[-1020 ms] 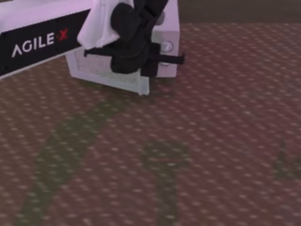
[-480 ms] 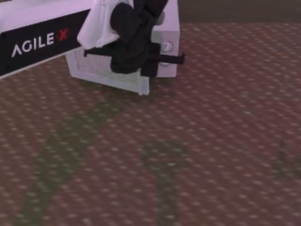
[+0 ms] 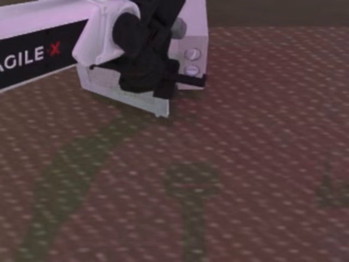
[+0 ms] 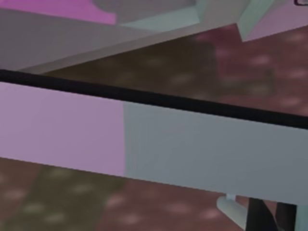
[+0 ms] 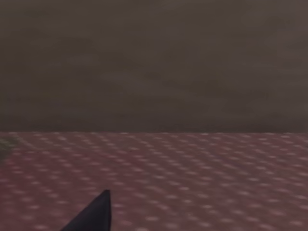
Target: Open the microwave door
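So the microwave (image 3: 191, 27) is sitting at the far edge of the desk (image 3: 245, 164), and your left gripper (image 3: 158, 87) is parked right on top of the front of it, near the door's free end, just beside the two knobs (image 3: 192, 61). The door (image 3: 131, 98) is already cracked open: its free edge stands out from the microwave's front while the other end stays close to the body, so I'd say you're partway through the swing. I can't tell from any view whether the gripper is wide, narrow or actually clamped on the handle, since the wrist hides the fingers from above and the left wrist view only shows a close-up slab of panel. If it were me, I'd pull along an arc around the hinge side instead of straight out, and keep it slow so the microwave doesn't slide on the desk. The right arm is out of the way, well apart from the microwave, with only a dark tip showing in its own wrist view.
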`<state>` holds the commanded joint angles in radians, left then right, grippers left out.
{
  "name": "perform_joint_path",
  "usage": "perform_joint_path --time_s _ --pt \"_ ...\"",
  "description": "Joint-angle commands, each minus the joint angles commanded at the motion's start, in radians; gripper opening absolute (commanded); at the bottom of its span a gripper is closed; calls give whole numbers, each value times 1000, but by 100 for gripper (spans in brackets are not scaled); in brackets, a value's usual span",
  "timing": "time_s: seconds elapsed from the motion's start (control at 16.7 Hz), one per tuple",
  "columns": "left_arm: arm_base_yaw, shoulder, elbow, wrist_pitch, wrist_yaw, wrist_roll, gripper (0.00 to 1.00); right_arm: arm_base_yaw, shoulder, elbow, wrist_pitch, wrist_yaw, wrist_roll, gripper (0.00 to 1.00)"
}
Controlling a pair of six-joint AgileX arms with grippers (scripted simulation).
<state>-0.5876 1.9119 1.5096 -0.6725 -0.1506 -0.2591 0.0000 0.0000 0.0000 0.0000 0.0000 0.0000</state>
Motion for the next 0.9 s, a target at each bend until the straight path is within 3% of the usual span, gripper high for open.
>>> perform_joint_path --time_s 0.9 --pt "3 -15 -8 11 6 11 0 0 0 0 0 0 0 100"
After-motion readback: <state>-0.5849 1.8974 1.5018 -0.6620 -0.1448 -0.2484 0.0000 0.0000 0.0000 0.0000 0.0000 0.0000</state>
